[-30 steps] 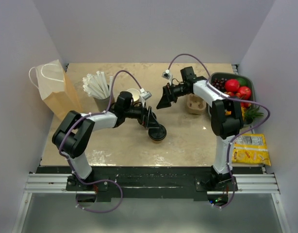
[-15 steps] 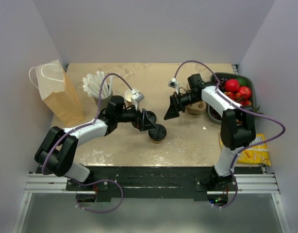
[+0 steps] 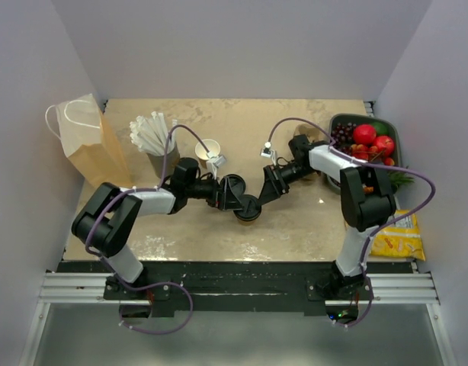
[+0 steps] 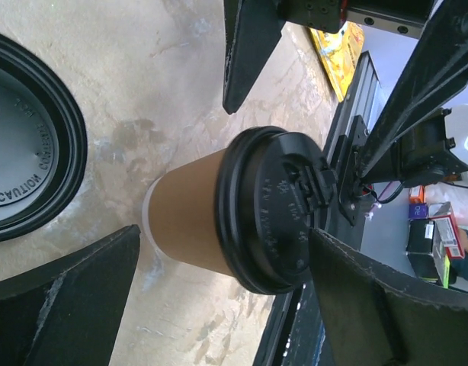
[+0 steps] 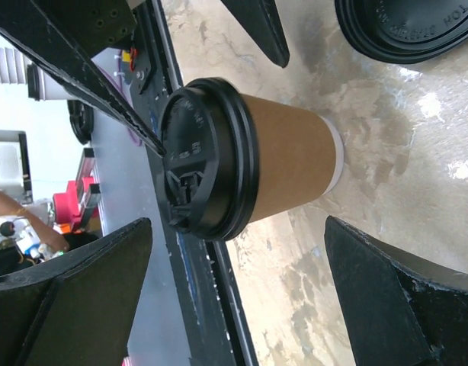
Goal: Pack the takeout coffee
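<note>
Takeout coffee upright mid-table, untouched, between wide-spread left gripper at 9 o'clock and right gripper at 2 o'clock. Spare lid plainest from wrists; paper bag only from above.

matt kraft-paper takeout coffee; glossy black plastic lid

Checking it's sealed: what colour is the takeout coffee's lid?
Black; the lid shows best in the left wrist view.

Top camera looks down over the whole table; both wrist cameras sit close, facing each other — sharing the lidded cup.
</note>
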You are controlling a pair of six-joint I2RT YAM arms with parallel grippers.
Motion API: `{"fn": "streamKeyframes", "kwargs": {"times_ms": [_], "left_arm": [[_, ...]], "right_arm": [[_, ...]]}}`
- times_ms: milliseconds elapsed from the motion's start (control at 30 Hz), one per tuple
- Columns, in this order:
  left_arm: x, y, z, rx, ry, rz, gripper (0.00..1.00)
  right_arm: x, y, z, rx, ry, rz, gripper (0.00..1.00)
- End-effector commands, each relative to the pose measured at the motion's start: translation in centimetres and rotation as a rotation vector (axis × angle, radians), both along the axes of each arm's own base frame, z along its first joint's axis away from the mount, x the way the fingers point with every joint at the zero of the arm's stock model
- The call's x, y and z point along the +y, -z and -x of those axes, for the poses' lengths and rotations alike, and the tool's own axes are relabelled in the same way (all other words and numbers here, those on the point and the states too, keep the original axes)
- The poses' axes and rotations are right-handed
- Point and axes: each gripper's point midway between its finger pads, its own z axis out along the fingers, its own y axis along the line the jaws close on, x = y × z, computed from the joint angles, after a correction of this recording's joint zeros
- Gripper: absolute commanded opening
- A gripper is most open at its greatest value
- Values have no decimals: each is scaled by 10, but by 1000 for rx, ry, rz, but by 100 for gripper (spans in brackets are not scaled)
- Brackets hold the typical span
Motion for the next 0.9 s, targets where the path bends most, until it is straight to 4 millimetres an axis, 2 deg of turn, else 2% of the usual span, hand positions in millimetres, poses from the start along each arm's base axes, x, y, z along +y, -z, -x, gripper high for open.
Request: {"fn": "streamKeyframes", "kwargs": {"times_ms": [0,300,567,867], "left_arm": [[-4,-7,-9,-10,13,64,95],[-1,11,-8,53,10,54,94],[11,40,-19,114,-39,10,92],[22,71,-18,176,-78,-58,91]], "right_arm": [[11,2,-3,25,2,-40,99],[14,28,-8,126,38,-9,94],[8,55,1,174,16,33,92],[2,74,-3,158,34,73,92]]}}
